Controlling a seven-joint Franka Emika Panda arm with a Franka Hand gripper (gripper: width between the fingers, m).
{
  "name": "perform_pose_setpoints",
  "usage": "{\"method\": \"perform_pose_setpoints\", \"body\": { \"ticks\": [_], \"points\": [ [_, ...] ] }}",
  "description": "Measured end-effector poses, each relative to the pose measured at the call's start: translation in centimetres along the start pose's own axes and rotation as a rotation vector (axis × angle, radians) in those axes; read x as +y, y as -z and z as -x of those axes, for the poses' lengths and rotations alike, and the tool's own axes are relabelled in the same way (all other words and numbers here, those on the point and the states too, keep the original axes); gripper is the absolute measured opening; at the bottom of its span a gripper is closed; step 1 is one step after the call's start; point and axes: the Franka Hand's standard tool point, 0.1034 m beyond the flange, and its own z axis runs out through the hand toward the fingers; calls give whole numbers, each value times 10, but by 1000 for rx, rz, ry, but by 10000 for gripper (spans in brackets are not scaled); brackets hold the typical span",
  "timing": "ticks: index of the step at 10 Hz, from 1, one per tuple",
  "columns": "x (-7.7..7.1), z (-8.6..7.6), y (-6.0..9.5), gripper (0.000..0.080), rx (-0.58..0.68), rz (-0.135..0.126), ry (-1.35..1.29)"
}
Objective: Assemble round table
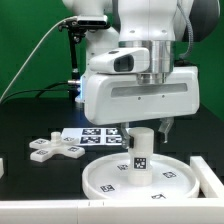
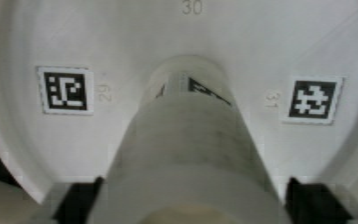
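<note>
Farthest out on the exterior view's left of the fingers lies the foot (image 1: 55, 150), flat on the dark table, well apart from them and untouched. Nearer, but still left of the fingers and behind the disc, lies the marker board (image 1: 95, 137).

Next comes the gripper (image 1: 141, 131), pointing straight down. The leg (image 1: 141, 156) stands upright between its fingers (image 2: 78, 203). In the wrist view a finger lies on each side of the leg; they are still more than half open and closing on it. Below the fingertips the leg's lower end meets the middle of the disc (image 1: 100, 181), which lies rim up. The disc's floor spreads out on both sides of the fingers, with one tag (image 2: 64, 90) on one side and another tag (image 2: 311, 100) on the other.

As for progress, the leg is placed at the disc's centre. The pictures do not show whether it is fully seated or fastened. I judge the task to be near its middle. Fixing the leg may remain, and the foot has yet to be fetched and fitted onto the leg's free top end.
</note>
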Motion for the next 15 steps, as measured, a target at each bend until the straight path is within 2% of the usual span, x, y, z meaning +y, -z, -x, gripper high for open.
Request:
{"method": "perform_pose_setpoints", "body": {
  "ticks": [3, 5, 7, 11, 15],
  "points": [
    [2, 0, 0, 402, 1, 3, -219],
    [5, -2, -1, 402, 21, 12, -462],
    [7, 0, -1, 402, 24, 11, -705],
    [10, 4, -2, 403, 31, -7, -1137],
    [10, 5, -2, 404, 20, -16, -1336]
  ]
}}
